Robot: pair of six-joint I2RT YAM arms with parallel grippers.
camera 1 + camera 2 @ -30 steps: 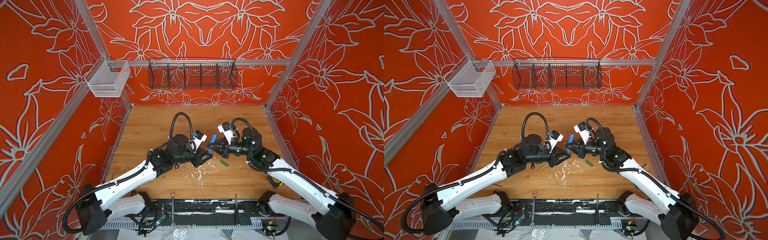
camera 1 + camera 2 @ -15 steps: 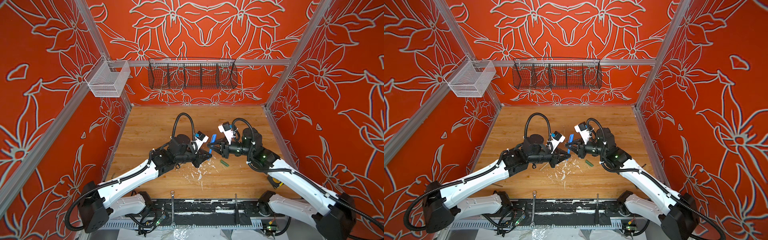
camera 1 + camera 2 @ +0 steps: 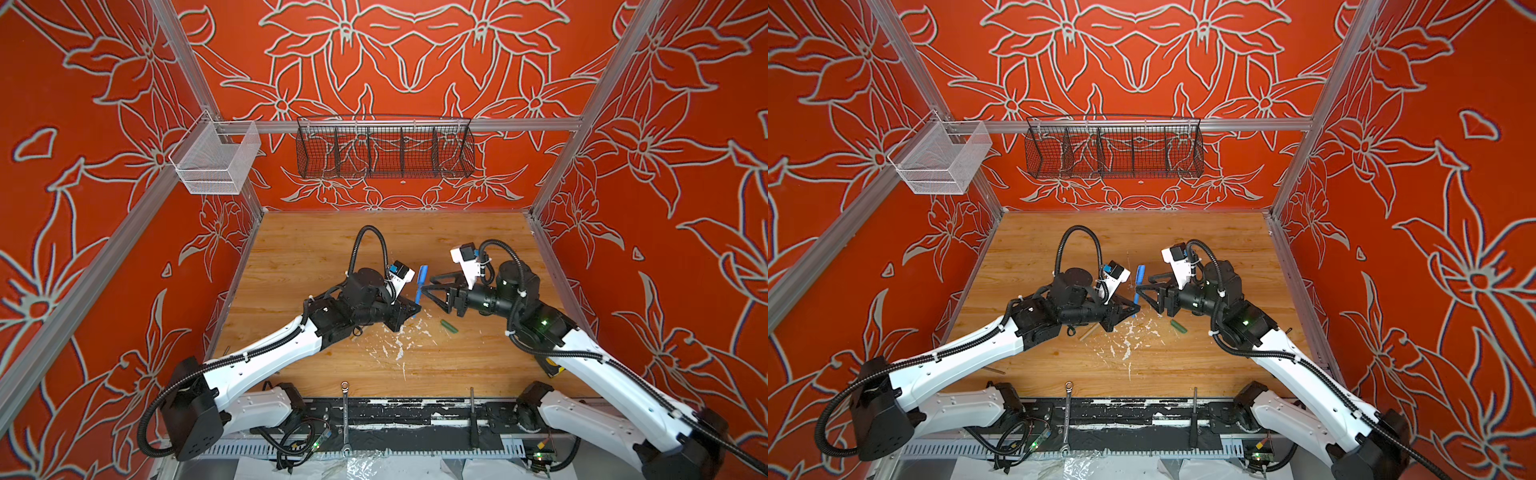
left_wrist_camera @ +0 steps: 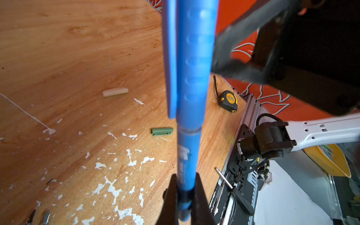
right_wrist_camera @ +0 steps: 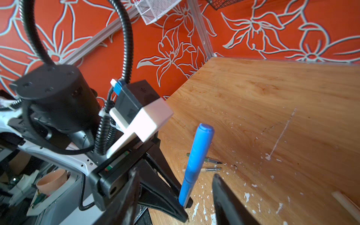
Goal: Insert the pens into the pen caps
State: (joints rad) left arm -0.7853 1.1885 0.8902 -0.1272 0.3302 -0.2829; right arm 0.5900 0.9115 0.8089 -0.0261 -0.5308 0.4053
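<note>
Above the desk's [image 3: 316, 249] middle, the left claw [image 3: 413, 309] clamps the capped blue pen [image 3: 420, 286] low down. The right claw [image 3: 430, 284] gapes wide beside it.

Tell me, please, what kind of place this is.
Probably a robot test booth, not a home: orange flower-patterned walls on an aluminium frame, a wooden tabletop, and a left robot arm and a right robot arm.

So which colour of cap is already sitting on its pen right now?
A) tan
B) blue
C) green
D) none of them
B: the blue cap sits on the end of the blue pen held in the left claw, while the green cap and tan cap lie loose on the table.
</note>
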